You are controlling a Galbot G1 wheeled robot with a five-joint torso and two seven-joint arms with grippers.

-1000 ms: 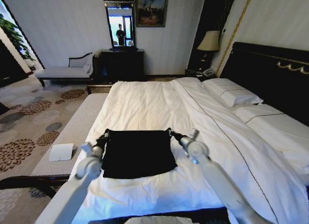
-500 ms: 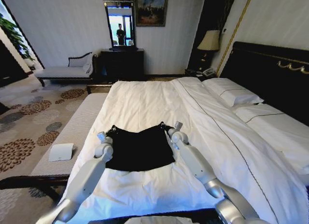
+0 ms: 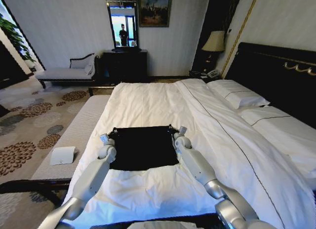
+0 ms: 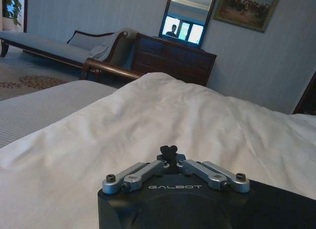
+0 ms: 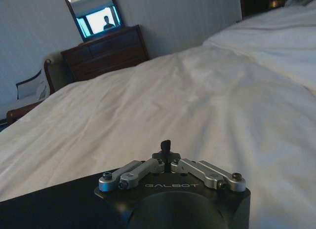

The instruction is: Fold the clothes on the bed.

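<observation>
The clothes [image 3: 143,149], a black shirt folded into a flat rectangle, lie on the near part of the bed [image 3: 148,100] and its white duvet. My left gripper [image 3: 112,132] is shut on the shirt's far left corner. My right gripper [image 3: 171,128] is shut on its far right corner, and the far edge runs straight between them. In the left wrist view the left gripper [image 4: 168,151] pinches black cloth low over the duvet [image 4: 163,105], with the clothes [image 4: 289,207] beside the wrist. The right wrist view shows the right gripper [image 5: 165,145] shut the same way, with the clothes [image 5: 44,204] alongside.
A pale striped bench [image 3: 79,130] runs along the bed's left side with a white box [image 3: 62,155] on it. Pillows [image 3: 237,96] and a dark headboard [image 3: 276,76] lie to the right. A chaise [image 3: 64,72] and dark dresser [image 3: 125,65] stand against the far wall.
Both arms have stretched farther out over the bed, carrying the shirt's edge away from me. That edge sagged half a second ago and is now straight and low on the duvet.
</observation>
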